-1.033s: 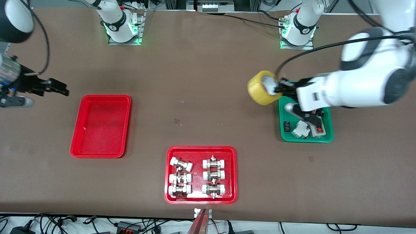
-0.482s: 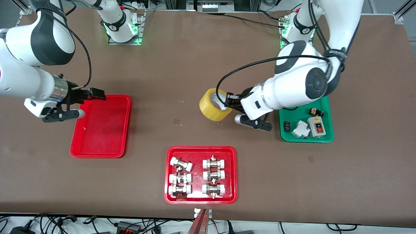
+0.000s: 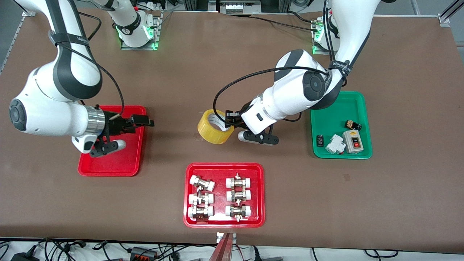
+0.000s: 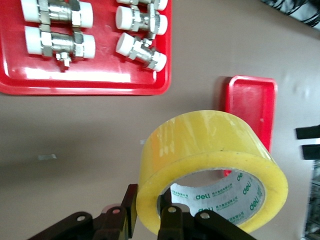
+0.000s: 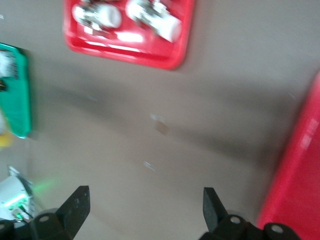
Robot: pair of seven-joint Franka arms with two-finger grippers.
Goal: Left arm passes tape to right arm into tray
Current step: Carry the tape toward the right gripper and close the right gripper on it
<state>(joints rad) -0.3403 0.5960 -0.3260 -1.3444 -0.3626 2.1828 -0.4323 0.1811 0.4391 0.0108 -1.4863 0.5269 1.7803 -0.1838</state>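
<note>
The left gripper (image 3: pixel 229 119) is up over the bare middle of the table (image 3: pixel 217 72), its jaws clamped on the wall of the tape (image 3: pixel 215 127), 1 finger inside the open core and 1 outside. The roll hangs tilted, its core showing white printed lining (clearest in the left wrist view (image 4: pixel 210 170)). Taking the tape as the centre of a clock in the front view, the tray with the white-capped metal fittings (image 3: pixel 224 221) lies at about 6 o'clock, the green tray (image 3: pixel 340 99) at about 3, and the plain red tray (image 3: pixel 108 170) at about 9.

The right gripper (image 3: pixel 143 121) is over the plain red tray's edge that faces the tape, pointing toward the roll, well apart from it. Its 2 fingers stand wide apart with nothing between them, as the right wrist view (image 5: pixel 145 205) shows
</note>
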